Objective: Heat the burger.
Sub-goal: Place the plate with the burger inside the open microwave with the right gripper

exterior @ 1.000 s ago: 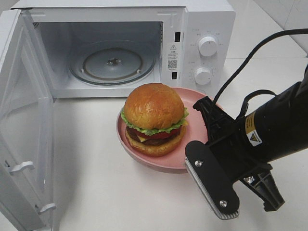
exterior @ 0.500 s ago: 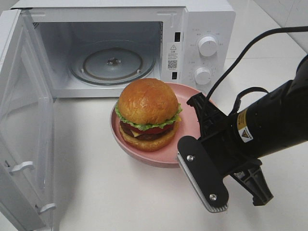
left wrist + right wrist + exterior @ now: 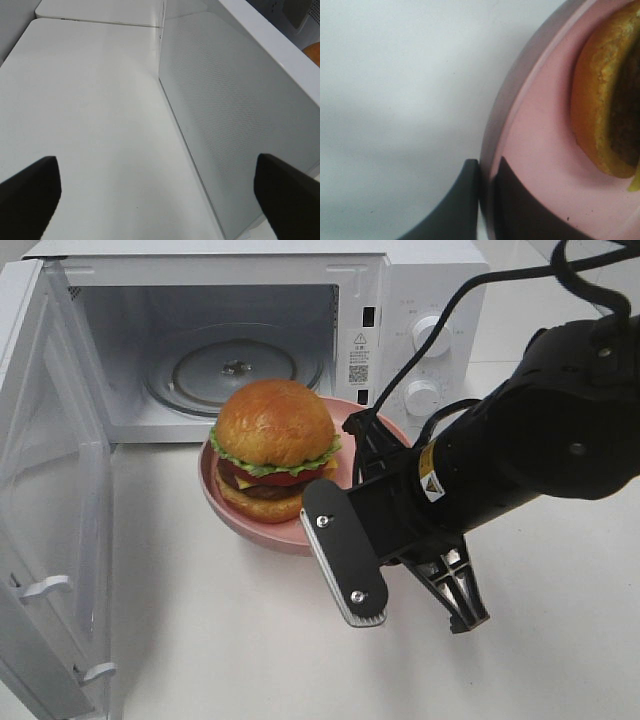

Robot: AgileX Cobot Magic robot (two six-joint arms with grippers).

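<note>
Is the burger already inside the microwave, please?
No, the burger sits on the pink plate outside, in front of the open microwave.

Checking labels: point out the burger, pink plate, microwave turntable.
burger (image 3: 272, 420), exterior high view, top bun dome.
pink plate (image 3: 248, 532), exterior high view, front-left outer rim.
microwave turntable (image 3: 195, 370), exterior high view, glass left of hub.

White table carries white microwave, door open; pink plate contact unclear.
</note>
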